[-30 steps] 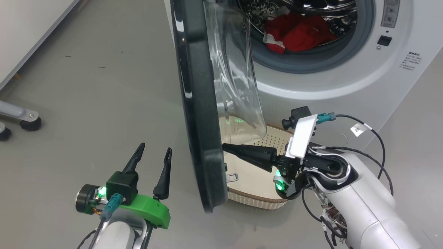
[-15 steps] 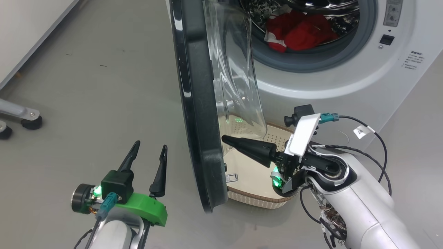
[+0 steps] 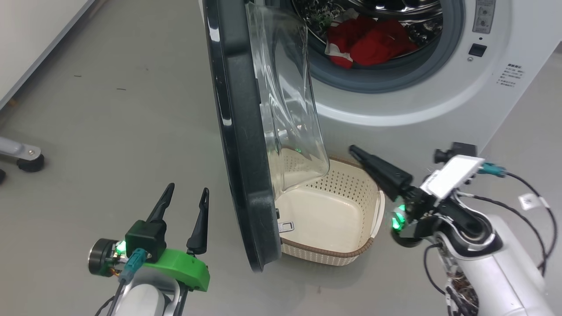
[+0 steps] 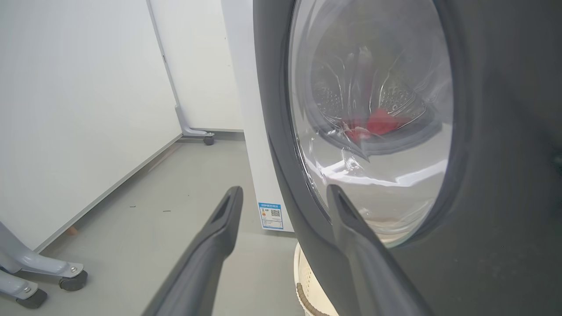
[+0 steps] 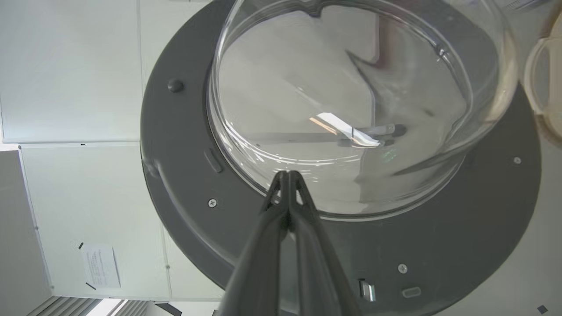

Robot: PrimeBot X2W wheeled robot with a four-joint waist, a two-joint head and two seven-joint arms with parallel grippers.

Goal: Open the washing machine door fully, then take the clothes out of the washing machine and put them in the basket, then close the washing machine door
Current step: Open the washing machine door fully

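Note:
The white washing machine (image 3: 439,101) stands at the top right, with the red clothes (image 3: 369,39) lying in its steel drum. The washing machine door (image 3: 239,145) hangs open, edge-on, its clear bowl window (image 3: 287,109) facing the machine. Below it on the floor sits the cream basket (image 3: 329,215), with nothing in it. My right gripper (image 3: 354,150) is shut and holds nothing; it points up-left above the basket's right rim, apart from the door. In the right wrist view its fingertips (image 5: 287,174) face the door's inner side (image 5: 184,175). My left gripper (image 3: 186,189) is open, left of the door's outer face (image 4: 272,131).
A wheeled stand's grey legs (image 3: 19,156) sit at the far left by a white wall panel (image 3: 26,44). Grey floor (image 3: 109,123) spreads left of the door. The door's metal latch (image 3: 285,227) juts out over the basket.
My right gripper, still shut, has pulled away from the door's inner rim and swung right, to above the basket's right edge. The head view has shifted a little. The left gripper has barely moved.

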